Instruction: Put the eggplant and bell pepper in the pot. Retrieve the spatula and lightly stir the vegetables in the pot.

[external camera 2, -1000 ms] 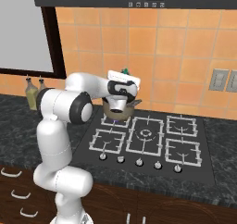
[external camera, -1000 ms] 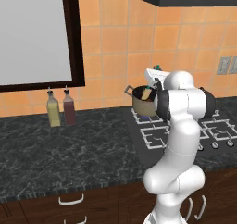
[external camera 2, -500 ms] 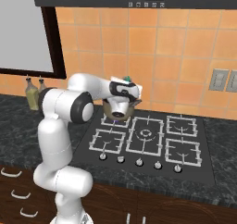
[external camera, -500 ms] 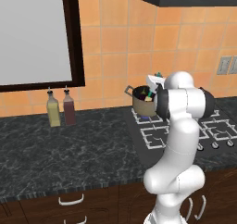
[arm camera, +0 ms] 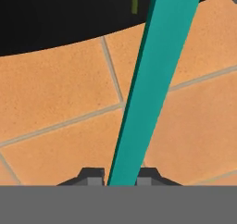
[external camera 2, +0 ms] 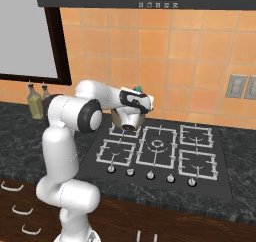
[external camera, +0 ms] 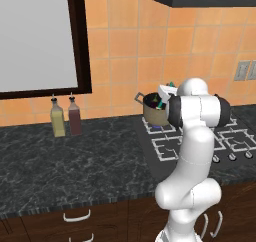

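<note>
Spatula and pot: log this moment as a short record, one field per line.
gripper: at the pot's rim, hand view shows the finger tips on either side of the teal handle
spatula: handle runs up from between the finger tips toward the dark pot interior
pot: on the rear left burner of the stove
pot contents: too dark to tell
bottles: two on the counter by the wall, left of the stove

The robot's wrist is hiding much of the pot (external camera 2: 120,120) and its contents (too small to tell), and the spatula (arm camera: 148,84) blade is lying beyond the hand view's top edge.
</note>
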You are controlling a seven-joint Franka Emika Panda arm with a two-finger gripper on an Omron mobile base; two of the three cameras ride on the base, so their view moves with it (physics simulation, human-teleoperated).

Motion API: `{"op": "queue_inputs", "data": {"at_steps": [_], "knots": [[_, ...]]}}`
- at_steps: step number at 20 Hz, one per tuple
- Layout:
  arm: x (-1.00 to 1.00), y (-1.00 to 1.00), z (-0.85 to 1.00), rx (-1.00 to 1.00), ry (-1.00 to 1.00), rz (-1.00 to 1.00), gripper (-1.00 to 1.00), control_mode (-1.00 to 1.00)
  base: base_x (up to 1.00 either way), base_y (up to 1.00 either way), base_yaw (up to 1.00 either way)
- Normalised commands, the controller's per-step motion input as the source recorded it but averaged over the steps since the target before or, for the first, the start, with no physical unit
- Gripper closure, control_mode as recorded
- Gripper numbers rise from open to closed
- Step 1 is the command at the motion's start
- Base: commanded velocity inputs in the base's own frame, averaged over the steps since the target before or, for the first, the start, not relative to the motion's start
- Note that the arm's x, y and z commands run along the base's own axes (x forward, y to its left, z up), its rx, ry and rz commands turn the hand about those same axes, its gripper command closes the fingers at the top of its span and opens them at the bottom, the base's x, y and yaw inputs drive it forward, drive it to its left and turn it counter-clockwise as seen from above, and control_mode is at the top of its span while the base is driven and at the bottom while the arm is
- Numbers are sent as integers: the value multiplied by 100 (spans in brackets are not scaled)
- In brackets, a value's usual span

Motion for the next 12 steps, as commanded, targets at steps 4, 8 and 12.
{"op": "queue_inputs", "data": {"at_steps": [4, 8, 12], "knots": [[0, 0, 1, -16, 1, 3, 100, -100, 0, 0, 0], [0, 0, 10, -25, 3, 3, 100, -100, 0, 0, 0], [0, 0, 29, -23, 0, 3, 100, -100, 0, 0, 0]]}}
